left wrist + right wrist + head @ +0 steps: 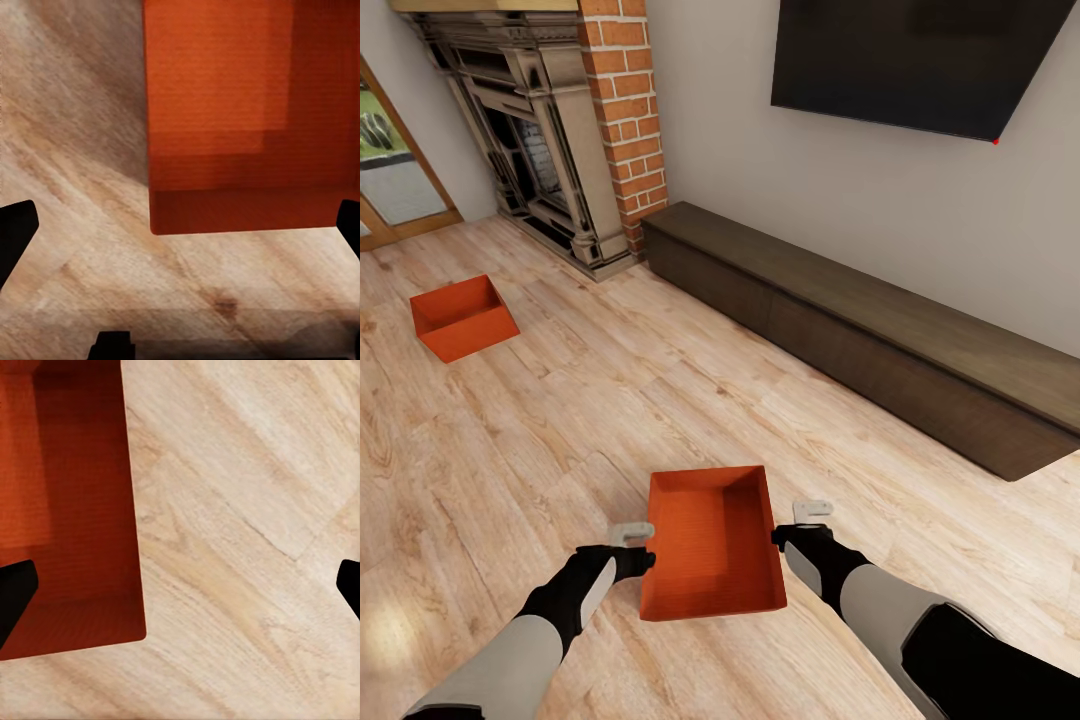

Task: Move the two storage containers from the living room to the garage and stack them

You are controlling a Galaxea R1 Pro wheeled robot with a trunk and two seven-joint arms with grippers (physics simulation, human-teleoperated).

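Near container: an orange-red storage container (pixel 712 545) sits open-topped on the light wood-plank floor (pixel 560 430) of the living room, directly ahead of the robot and between its two arms.
Far container: the second container (pixel 463 317) rests on the same floor, well apart, near the brick fireplace (pixel 560 130).
Left end effector: the left end effector (pixel 631 535) is just beside the near container's left wall; both wrist views show the dark fingertips (pixel 16 229) spread wide with floor between them, so it is open and holds nothing.
Right end effector: the right end effector (pixel 812 510) is just beside the right wall, also spread wide and empty; whether either one touches the bin I cannot tell.
Surroundings: a long dark low cabinet (pixel 880 340) runs along the wall under a dark TV (pixel 920 60).
Step in hand: judged to be lining up a two-armed pickup of the near container.
Doing it well: bring both arms in at matching height, press evenly on opposite walls near their middles, and lift level so the bin does not twist or slip.
Risk: uneven pressure could skew the bin across the planks.
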